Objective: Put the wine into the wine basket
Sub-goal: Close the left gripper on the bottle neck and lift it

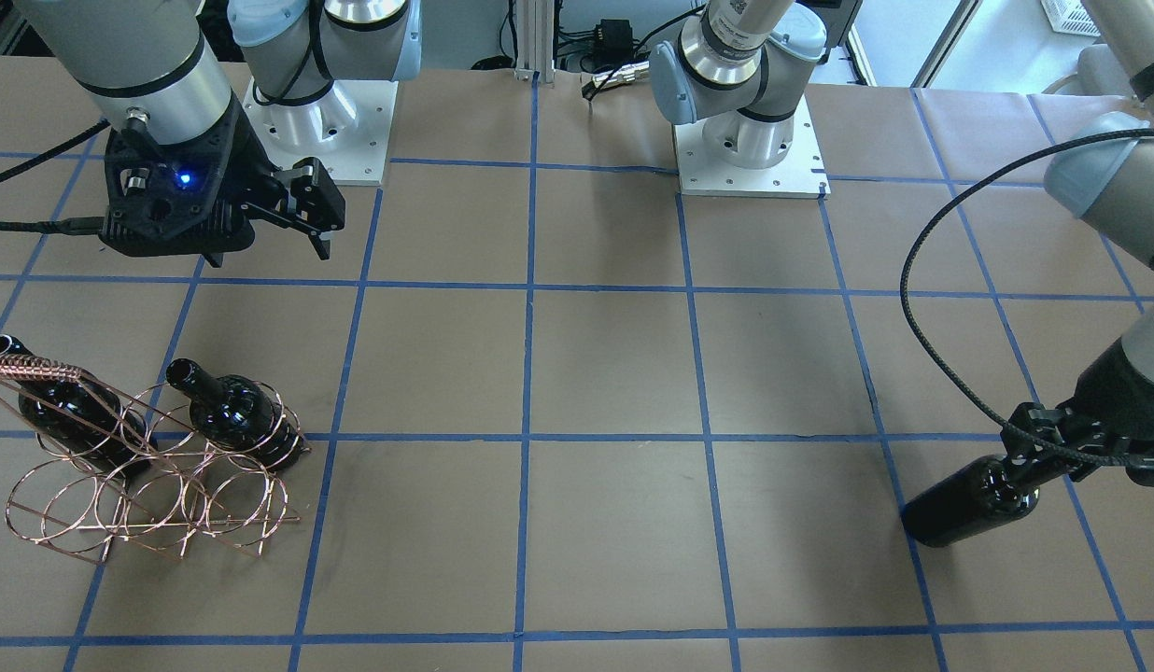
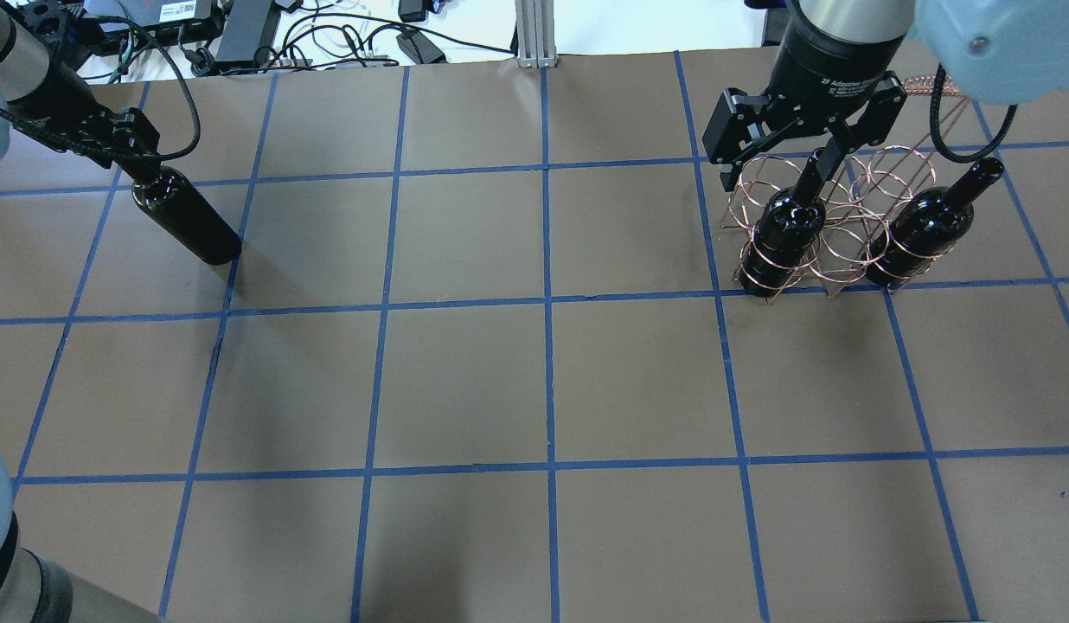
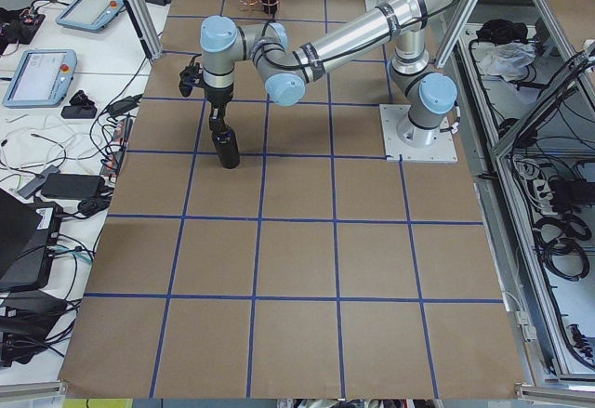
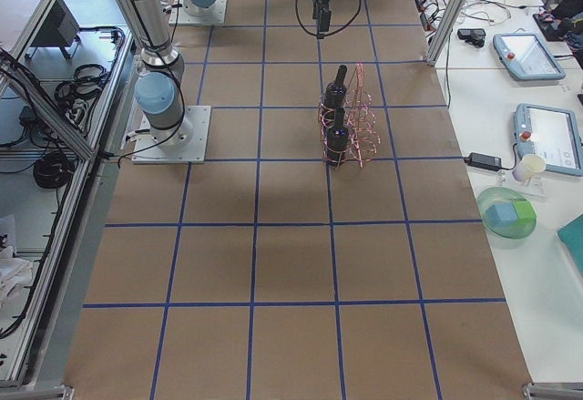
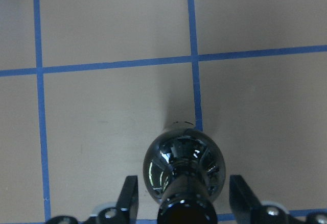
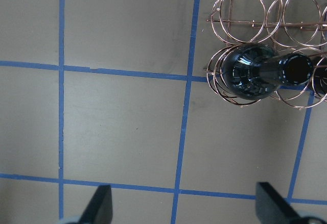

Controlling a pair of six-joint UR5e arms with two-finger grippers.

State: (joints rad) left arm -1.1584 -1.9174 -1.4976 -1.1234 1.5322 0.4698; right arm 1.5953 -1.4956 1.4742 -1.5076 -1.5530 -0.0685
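A glossy near-black wine bottle [image 2: 184,216] stands on the table at my far left; it also shows in the front view [image 1: 969,499] and the left wrist view [image 5: 184,168]. My left gripper [image 2: 139,166] sits around its neck, and the fingers [image 5: 130,198] stand slightly apart from the glass. The copper wire wine basket [image 2: 846,234] stands at the right and holds two alike bottles, one [image 2: 785,229] on its left side and one [image 2: 928,221] on its right. My right gripper [image 2: 781,169] hovers open and empty above the basket.
The table is brown paper with a blue tape grid [image 2: 547,303]. The two arm bases [image 1: 750,149] are at the robot's edge. Cables and electronics [image 2: 240,26] lie beyond the far edge. Tablets and a green bowl [image 4: 506,213] sit on a side bench.
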